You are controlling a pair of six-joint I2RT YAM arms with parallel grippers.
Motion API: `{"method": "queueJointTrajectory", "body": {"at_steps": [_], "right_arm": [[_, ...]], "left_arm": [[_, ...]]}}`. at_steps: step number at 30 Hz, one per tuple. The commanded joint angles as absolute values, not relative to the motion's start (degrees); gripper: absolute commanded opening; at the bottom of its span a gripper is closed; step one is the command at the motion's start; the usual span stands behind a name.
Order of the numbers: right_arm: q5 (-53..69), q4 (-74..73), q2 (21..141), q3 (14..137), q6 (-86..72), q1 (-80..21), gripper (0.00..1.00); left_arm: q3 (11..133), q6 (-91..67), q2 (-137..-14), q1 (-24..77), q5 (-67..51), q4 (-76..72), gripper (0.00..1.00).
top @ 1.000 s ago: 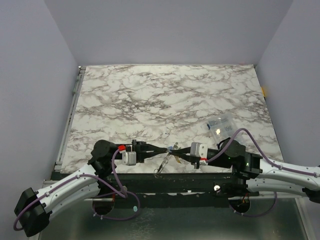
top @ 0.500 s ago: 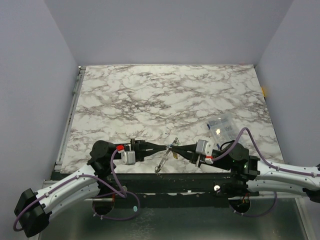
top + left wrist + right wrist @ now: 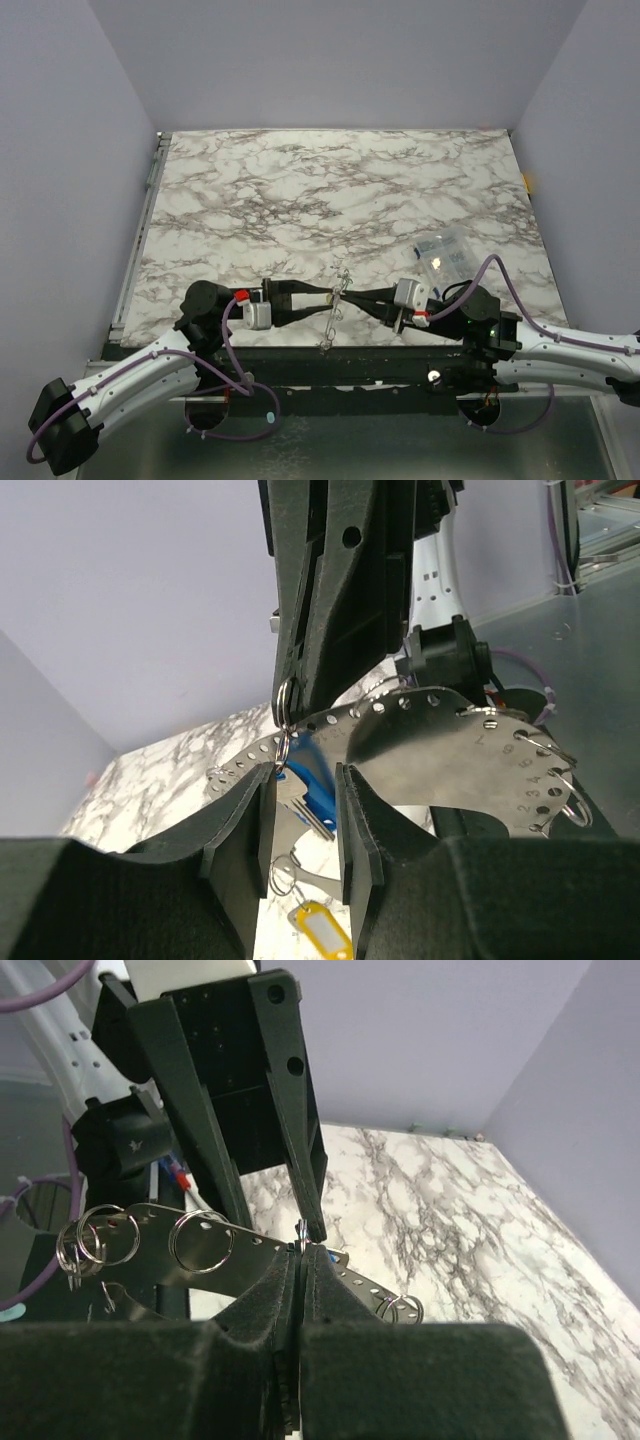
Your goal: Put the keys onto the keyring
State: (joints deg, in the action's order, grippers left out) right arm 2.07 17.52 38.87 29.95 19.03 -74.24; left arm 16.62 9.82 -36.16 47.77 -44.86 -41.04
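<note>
The keyring [image 3: 328,325] is a curved flat grey metal piece with rows of holes and small split rings. It stands on edge between both grippers near the table's front edge. My right gripper [image 3: 352,297] is shut on its rim beside a small ring [image 3: 300,1232]. My left gripper [image 3: 332,297] faces it, jaws apart [image 3: 305,770]. The blue key [image 3: 315,790] hangs from the keyring [image 3: 440,750] in the gap between the left pads. The yellow key tag [image 3: 318,925] hangs lower. The green key is out of view.
A clear plastic box [image 3: 442,252] lies on the marble table [image 3: 300,190] behind the right arm. A small yellow piece [image 3: 527,182] sits at the right table edge. Lilac walls close in three sides.
The right gripper has turned a little. The keyring has swung from hanging low and tilted to standing upright between the grippers. The yellow tag now shows from above between the left jaws.
</note>
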Motion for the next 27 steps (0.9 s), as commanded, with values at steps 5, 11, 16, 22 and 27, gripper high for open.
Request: {"method": "queueJointTrajectory", "body": {"at_steps": [5,11,16,22,27], "right_arm": [[3.7,14.4,37.6,32.3,18.8,-74.2,0.01],[4.6,13.8,39.5,33.5,19.9,-74.2,0.01],[6.8,11.9,40.3,34.3,20.2,-74.2,0.01],[7.7,7.9,39.6,35.6,21.4,-74.2,0.01],[7.9,3.8,37.4,36.4,22.0,-74.2,0.01]], "left_arm": [[18.4,7.8,-38.1,48.1,-50.4,-41.0,0.35],[18.5,7.8,-38.2,48.1,-50.2,-41.0,0.34],[18.4,8.3,-37.8,48.2,-49.3,-41.0,0.31],[17.7,9.0,-35.6,48.2,-46.6,-41.0,0.30],[18.6,9.3,-34.4,47.8,-46.7,-38.5,0.29]]}}
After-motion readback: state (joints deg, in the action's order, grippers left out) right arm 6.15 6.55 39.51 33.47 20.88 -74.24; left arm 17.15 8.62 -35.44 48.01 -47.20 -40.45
